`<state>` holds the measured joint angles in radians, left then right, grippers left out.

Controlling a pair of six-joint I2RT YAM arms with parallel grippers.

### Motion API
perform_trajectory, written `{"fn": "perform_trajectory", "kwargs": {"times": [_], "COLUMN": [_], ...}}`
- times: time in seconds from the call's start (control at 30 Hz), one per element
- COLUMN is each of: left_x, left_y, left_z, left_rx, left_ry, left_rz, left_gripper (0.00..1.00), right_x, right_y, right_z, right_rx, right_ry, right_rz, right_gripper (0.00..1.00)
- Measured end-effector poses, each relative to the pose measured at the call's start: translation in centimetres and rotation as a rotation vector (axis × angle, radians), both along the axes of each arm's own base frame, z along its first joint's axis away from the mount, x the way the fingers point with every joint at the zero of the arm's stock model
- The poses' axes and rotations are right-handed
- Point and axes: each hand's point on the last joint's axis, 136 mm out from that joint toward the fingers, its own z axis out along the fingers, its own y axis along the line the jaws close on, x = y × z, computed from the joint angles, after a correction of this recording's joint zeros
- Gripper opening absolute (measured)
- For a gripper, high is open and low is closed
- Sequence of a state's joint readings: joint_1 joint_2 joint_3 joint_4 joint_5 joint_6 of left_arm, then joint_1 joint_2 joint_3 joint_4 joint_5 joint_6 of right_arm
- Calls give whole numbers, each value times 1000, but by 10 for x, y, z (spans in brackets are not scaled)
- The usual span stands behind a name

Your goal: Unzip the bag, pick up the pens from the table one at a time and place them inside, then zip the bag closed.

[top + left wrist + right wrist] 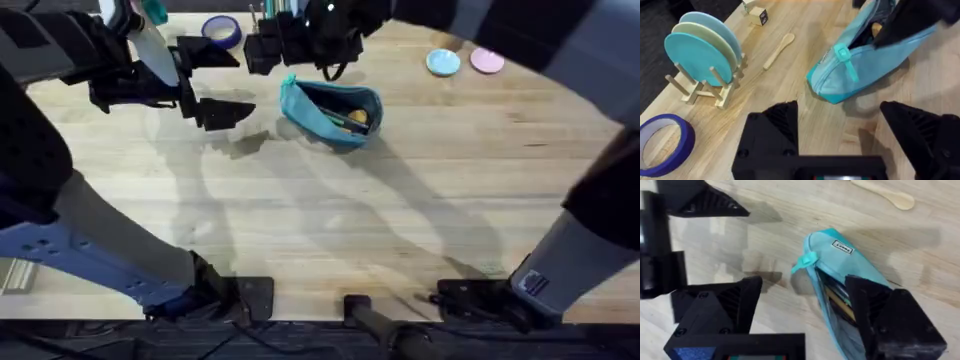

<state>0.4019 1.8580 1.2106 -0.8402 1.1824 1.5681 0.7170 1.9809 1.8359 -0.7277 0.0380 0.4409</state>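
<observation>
teal bag (335, 112) lying unzipped near the worktop's (400, 220) far edge, pens (352, 120) sitting inside, left end effector (205, 85) hanging wide open beside it, right end effector (805, 305) gaping open over its zipper end, both gripping nothing

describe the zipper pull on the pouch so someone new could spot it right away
On the pale wooden table, find the teal pencil pouch lying open toward the far side, to the right of the left gripper. At its narrow closed end, facing the left gripper, the zipper pull sticks out: a small teal tab, lighter than the surrounding fabric.
</observation>
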Motion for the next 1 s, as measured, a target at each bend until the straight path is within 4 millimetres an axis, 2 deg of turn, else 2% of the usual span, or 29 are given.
{"fn": "perform_trajectory", "kwargs": {"times": [0.17, 0.53, 0.67, 1.0], "left_x": [0, 0, 0, 0], "left_y": [0, 0, 0, 0], "left_z": [0, 0, 0, 0], "left_rx": [0, 0, 0, 0], "left_ry": [0, 0, 0, 0], "left_rz": [0, 0, 0, 0], "left_gripper": [993, 993, 993, 993], "right_x": [6, 15, 17, 20], "right_y": [6, 13, 14, 16], "right_z": [-18, -39, -47, -46], "right_rx": [-10, -13, -21, -13], "right_ry": [11, 14, 23, 10], "right_rz": [0, 0, 0, -2], "right_gripper": [997, 980, 929, 743]}}
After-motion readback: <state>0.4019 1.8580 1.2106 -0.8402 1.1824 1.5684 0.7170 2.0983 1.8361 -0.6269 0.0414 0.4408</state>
